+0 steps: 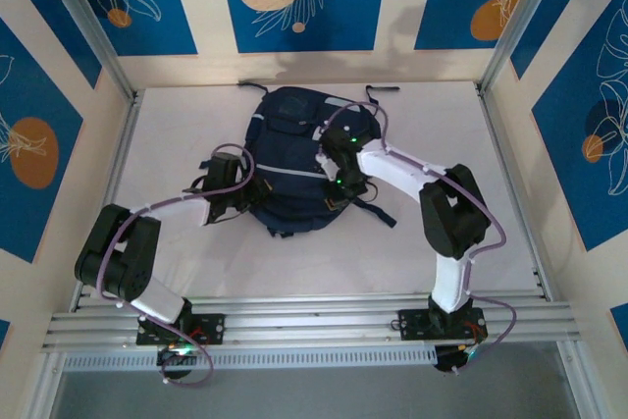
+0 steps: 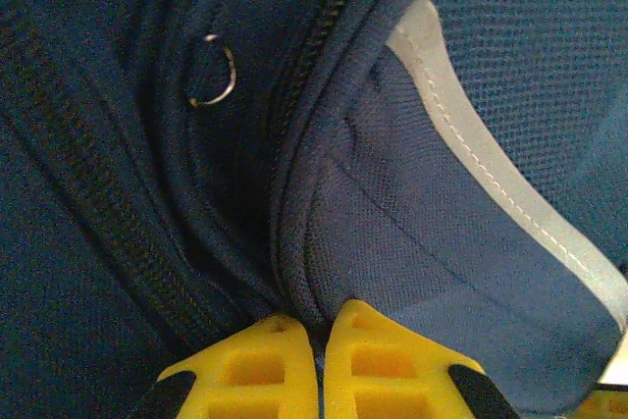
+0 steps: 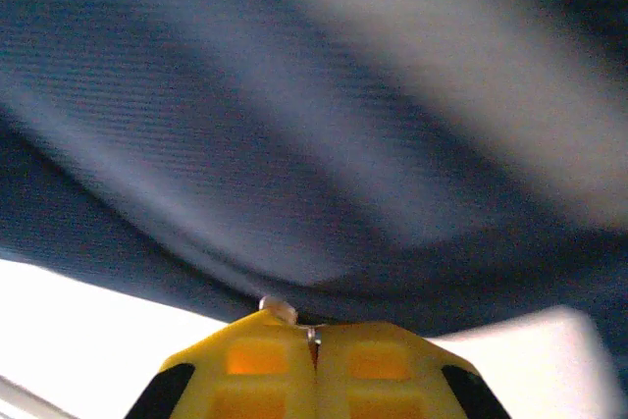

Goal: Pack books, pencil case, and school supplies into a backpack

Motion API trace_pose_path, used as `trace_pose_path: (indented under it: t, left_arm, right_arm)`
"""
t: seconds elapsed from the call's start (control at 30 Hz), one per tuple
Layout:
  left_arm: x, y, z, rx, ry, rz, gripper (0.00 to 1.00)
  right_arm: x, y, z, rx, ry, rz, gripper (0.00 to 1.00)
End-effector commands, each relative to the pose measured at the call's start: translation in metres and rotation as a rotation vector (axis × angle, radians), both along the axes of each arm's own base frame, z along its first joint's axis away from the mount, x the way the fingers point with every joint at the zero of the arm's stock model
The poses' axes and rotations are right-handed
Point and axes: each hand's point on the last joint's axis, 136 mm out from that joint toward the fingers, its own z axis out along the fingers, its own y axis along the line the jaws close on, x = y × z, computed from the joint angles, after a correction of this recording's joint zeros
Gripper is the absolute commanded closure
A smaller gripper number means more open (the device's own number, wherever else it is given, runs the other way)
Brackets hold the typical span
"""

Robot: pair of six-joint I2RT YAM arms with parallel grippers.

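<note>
Well, my left gripper (image 2: pixel 319 345) is pressed closed, its yellow fingertips (image 2: pixel 265 365) meeting right at the zipper seam (image 2: pixel 324 56) of the backpack (image 1: pixel 294 159). I cannot tell whether cloth is caught between them. Beside that seam hangs a small metal ring (image 2: pixel 218 74), and a pale stripe (image 2: pixel 461 125) with white stitching crosses the navy mesh. My right gripper (image 3: pixel 314 340) is closed too, tips at the backpack's edge, with a tiny metal bit (image 3: pixel 280 309) at their joint. The backpack lies flat mid-table (image 1: pixel 196 252), between my arms. Its pale patch (image 1: pixel 339 105) is too small to read.
</note>
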Motion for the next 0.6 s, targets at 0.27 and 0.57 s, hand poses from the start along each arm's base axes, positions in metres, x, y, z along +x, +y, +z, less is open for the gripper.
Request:
trace_pose_path:
  t: [0.27,0.57]
  left_arm:
    - [0.003,0.067,-0.033,0.275,0.047,0.159,1.0]
    - [-0.007,0.064,-0.04,0.276,0.068,0.113,1.0]
  right_arm:
    - [0.018,-0.091,-0.004,-0.335,-0.073,0.073,1.0]
    - [0.13,-0.107,0.024,-0.333,-0.452,0.084,1.0]
